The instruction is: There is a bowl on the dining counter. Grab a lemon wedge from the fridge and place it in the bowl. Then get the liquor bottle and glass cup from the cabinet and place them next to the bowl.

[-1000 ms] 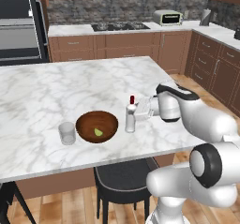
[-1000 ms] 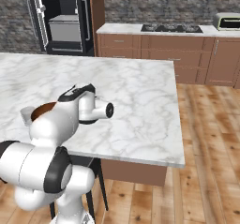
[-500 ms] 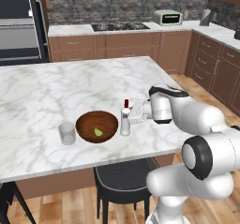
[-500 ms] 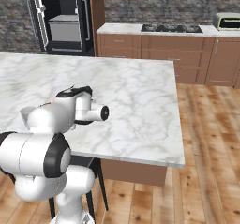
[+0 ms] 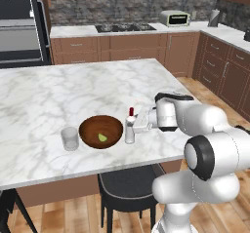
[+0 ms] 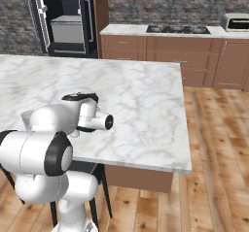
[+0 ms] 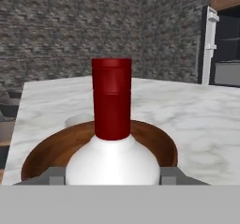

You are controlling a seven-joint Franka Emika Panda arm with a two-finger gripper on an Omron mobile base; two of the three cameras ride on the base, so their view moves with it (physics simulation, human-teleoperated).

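Small clear-white liquor bottle (image 5: 130, 131) with red cap stands on the white marble tabletop (image 5: 58, 93), at the dark-brown wooden bowl's (image 5: 93, 129) three o'clock, pinched by the pincer (image 5: 138, 125). Last step; next, release and withdraw.

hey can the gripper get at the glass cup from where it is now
Probably not directly. The gripper sits at the liquor bottle, and the bowl lies between it and the glass cup. It would have to let go and go over or around.

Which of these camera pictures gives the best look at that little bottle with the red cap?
The hand view: the liquor bottle stands close up, cap and shoulders plain. The left base view shows it small beside the bowl.
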